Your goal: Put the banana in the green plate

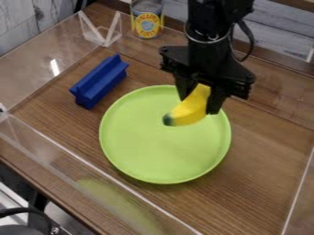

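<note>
- Banana (186,106) hung clamped in the gripper (204,92), tilted, over the green plate (166,147) toward its far rim.
- Lowering it nearer the plate's middle before letting go would probably keep it from rolling toward the blue block (98,80) at the table's far-left side.

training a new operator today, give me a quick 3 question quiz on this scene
1. True or false: the banana lies flat on the wood table, free of the end effector.
2. Which thing sits left of the green plate? A) a blue block B) a red cup C) a metal spoon
3. Fill in: the banana is held above the ____ part of the plate, as the camera sees it.

Key
1. False: the end effector is shut on it, over the plate.
2. A, the blue block.
3. Upper right; whether its lower tip touches the plate cannot be told.
</note>
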Available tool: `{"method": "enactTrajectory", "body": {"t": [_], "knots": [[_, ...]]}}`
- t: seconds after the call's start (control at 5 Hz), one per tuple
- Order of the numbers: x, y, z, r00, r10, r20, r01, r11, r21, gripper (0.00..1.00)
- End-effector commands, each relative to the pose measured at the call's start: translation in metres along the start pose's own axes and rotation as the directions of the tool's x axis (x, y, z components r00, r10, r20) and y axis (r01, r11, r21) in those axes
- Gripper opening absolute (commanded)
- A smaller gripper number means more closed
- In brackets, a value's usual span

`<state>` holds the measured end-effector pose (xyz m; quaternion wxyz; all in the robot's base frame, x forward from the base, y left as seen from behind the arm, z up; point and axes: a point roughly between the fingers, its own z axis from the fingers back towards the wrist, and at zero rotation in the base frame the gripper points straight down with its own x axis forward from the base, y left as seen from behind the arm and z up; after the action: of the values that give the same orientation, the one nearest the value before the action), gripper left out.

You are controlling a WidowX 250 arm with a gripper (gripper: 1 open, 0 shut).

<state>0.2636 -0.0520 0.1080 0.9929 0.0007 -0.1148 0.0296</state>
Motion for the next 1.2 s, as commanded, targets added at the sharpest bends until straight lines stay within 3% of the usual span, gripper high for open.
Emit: {"method": "enactTrajectory", "body": {"t": [0.0,0.4,0.6,1.0], "knots": [[0.004,-0.003,0.006,0.999,-0.002,0.033,0.002,1.000,-0.005,0.00],[-0.006,-0.006,0.002,1.000,-0.003,0.027,0.004,1.000,-0.016,0.00],[-0.009,-0.008,-0.002,1.000,-0.001,0.026,0.001,1.000,-0.020,1.00],[-0.009,-0.014,-0.004,1.000,0.014,0.019,-0.013,0.999,-0.033,1.00]]}}
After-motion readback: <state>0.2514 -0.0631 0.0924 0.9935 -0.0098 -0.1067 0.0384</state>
